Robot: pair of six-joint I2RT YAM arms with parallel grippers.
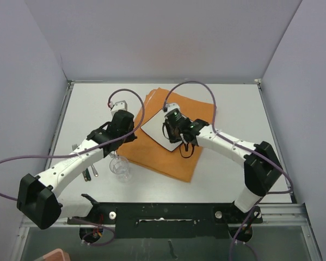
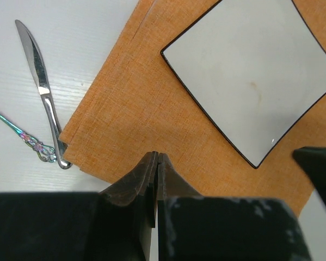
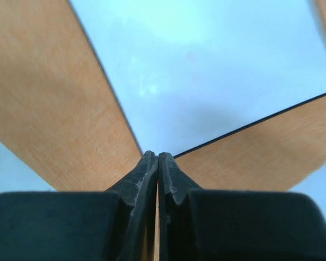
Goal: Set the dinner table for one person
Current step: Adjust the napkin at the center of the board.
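The dinner table (image 1: 92,103) is a flat white top. On its middle lies an orange cloth mat (image 1: 171,160) with a small square white plate (image 1: 156,133) on it. My right gripper (image 1: 178,128) hovers shut and empty just over a black-rimmed corner of the plate (image 3: 206,70), hiding part of it from above. Over the mat's left part (image 2: 130,103), short of the plate (image 2: 250,76), my left gripper (image 1: 125,129) is shut with nothing in it. In both wrist views the left gripper (image 2: 157,156) and right gripper (image 3: 158,155) have their pads pressed together.
A clear glass (image 1: 120,167) stands near the mat's left corner, under the left arm. A knife (image 2: 43,87) and a piece of cutlery with an iridescent handle (image 2: 21,133) lie on the table left of the mat. Grey walls surround the table on three sides.
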